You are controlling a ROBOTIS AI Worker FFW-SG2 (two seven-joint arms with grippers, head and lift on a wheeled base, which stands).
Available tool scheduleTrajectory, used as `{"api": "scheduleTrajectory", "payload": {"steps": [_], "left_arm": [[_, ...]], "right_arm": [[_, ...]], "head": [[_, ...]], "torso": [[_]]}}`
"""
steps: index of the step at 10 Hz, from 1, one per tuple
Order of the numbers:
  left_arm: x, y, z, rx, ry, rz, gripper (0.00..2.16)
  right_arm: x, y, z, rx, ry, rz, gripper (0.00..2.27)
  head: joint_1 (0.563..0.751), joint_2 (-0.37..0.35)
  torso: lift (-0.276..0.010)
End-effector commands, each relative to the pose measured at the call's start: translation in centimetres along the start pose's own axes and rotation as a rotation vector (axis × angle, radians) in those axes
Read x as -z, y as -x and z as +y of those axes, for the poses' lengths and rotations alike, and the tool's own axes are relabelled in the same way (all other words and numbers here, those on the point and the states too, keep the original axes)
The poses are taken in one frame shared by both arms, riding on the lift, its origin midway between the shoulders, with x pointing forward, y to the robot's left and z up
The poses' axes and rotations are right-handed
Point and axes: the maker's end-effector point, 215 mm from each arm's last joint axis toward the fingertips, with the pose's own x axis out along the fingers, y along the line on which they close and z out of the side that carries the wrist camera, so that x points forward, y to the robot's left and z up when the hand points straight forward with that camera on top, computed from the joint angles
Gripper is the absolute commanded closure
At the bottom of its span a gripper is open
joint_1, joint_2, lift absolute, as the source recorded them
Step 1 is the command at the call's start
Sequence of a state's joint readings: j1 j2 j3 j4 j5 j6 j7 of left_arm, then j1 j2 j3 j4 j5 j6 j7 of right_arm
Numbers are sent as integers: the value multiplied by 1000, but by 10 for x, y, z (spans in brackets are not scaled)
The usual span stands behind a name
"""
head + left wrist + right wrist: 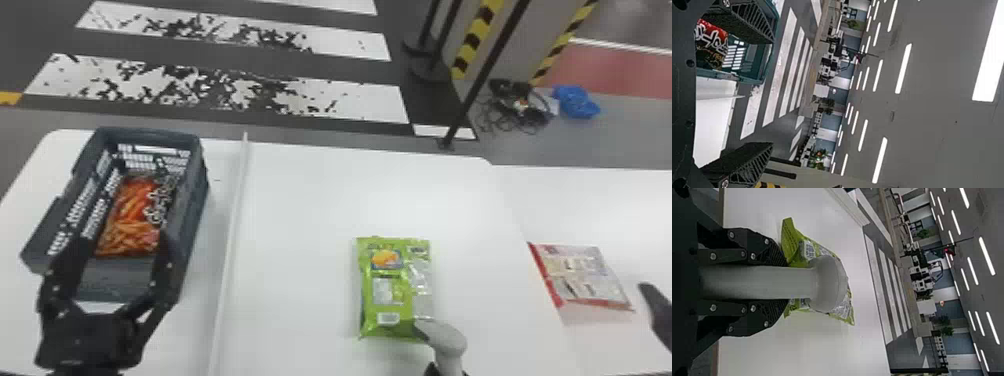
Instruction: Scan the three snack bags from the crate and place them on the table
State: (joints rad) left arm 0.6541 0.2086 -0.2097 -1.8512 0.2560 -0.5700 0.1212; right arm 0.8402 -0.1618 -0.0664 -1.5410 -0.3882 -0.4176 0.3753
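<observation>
The left pincer [120,242] stands spread at the crate [196,200], the orange bag [129,220] inside near its tips. The right wrist view reveals the right pincer [431,371] pinching the scanner's [446,340] handle; the head view shows the green bag [382,300] just beyond, the red-edged bag [582,277] farther right.

The crate [196,200] stands at the bench's [300,200] left, a snack bag [131,220] inside; right of it lies a second bag [392,285], the scanner [446,340] at its near end; farther right, a third bag [582,275].
</observation>
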Motion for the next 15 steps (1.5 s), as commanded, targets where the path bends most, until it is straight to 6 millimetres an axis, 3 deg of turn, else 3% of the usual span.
{"api": "scheduleTrajectory", "payload": {"steps": [1,5,7,9,11,14,15], "left_arm": [[-1,2,1,-2,-2,0,66],[-3,3,4,-8,-5,-3,66],[-3,2,7,-13,-9,-1,66],[-4,2,7,-16,-7,-6,66],[-6,2,7,-16,-9,-8,66],[-6,1,5,-8,-18,-9,66],[-4,1,6,-7,-22,-1,66]], "right_arm": [[8,-6,1,-5,2,13,2233],[9,-14,-2,-5,5,13,2233],[-13,-4,-3,2,-1,-30,2233],[-40,-8,-13,12,11,-70,2233],[-65,-36,-41,16,0,-40,2233],[-118,-83,-84,15,-2,2,2233],[-126,-96,-94,16,23,17,2233]], "head": [[695,-148],[695,-134],[695,-131],[695,-142],[695,-162],[695,-203],[695,-220]], "torso": [[-37],[-37],[-37],[-37],[-37],[-37],[-37]]}}
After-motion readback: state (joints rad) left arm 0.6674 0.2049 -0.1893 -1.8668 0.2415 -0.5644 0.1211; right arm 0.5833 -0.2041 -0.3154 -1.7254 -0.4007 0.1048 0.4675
